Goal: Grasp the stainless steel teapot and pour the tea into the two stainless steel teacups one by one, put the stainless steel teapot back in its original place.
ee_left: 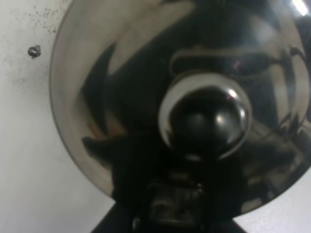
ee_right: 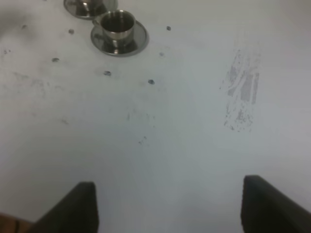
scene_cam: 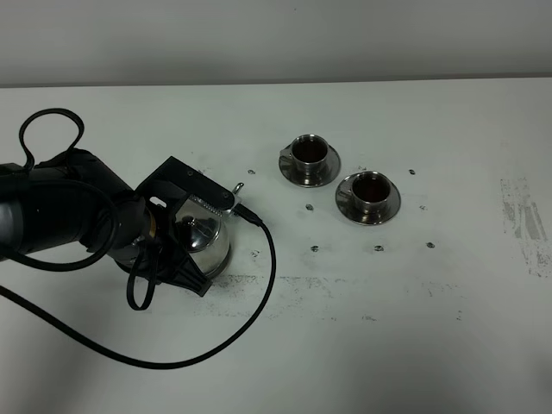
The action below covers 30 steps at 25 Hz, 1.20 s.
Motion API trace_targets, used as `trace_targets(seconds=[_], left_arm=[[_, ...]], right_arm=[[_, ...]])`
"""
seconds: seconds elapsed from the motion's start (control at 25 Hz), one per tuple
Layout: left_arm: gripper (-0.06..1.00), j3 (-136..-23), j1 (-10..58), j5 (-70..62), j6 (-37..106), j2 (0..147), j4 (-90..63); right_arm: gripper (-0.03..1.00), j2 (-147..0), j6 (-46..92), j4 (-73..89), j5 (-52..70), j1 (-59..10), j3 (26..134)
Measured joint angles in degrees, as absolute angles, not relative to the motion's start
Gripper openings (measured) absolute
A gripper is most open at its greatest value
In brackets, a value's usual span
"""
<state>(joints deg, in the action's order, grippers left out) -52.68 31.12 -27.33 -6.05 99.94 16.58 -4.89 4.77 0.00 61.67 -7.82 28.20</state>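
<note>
The stainless steel teapot (scene_cam: 207, 240) stands upright at the table's left, its spout toward the cups. My left gripper (scene_cam: 178, 254) reaches over it from the left and is shut on its handle side. In the left wrist view the domed lid and knob (ee_left: 206, 119) fill the picture, with the gripper (ee_left: 170, 211) dark at the edge. The two stainless steel teacups (scene_cam: 309, 153) (scene_cam: 370, 190) sit on saucers right of centre, both holding dark tea (scene_cam: 371, 184). Pot and arm hide the original place. My right gripper (ee_right: 180, 204) hangs open over bare table, both teacups (ee_right: 118, 26) far ahead.
A black cable (scene_cam: 259, 285) loops from the left wrist across the table in front of the teapot. Small dark holes (scene_cam: 315, 248) dot the tabletop around the cups. A grey scuff patch (scene_cam: 520, 211) marks the right side.
</note>
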Motion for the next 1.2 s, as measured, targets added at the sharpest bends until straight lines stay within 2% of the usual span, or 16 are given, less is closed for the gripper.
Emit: trace_targets(seconds=[0.92,1.04,1.2], left_arm=[[0.18,-52.68,30.66,-27.35,-7.76,101.74,16.80],[0.24,-52.68,30.66,-27.35,-7.76,101.74,16.80],[0.42,-52.68,30.66,-27.35,-7.81,101.74,16.80]], right_arm=[[0.59,-4.89,4.77,0.00,61.67,-7.82,28.20],[0.59,-4.89,4.77,0.00,61.67,-7.82,28.20],[0.59,-4.89,4.77,0.00,61.67,-7.82,28.20]])
